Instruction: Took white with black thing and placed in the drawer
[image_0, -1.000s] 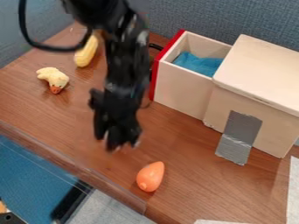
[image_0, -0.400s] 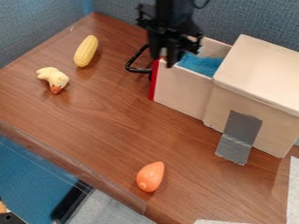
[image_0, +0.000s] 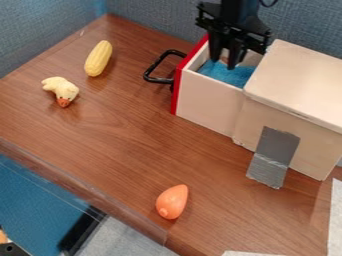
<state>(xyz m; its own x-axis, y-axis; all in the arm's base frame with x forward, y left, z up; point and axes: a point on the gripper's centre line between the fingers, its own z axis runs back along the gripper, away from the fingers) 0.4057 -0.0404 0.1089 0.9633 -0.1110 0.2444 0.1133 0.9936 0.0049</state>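
Under gripper, pale drawer (red-fronted).

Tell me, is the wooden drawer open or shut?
Open: the drawer sticks out from the wooden box, and blue cloth shows inside it.

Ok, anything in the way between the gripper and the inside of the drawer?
Nothing visible: the gripper hangs at the open top of the drawer, above the blue material inside. The wooden lid covers only the part beyond.
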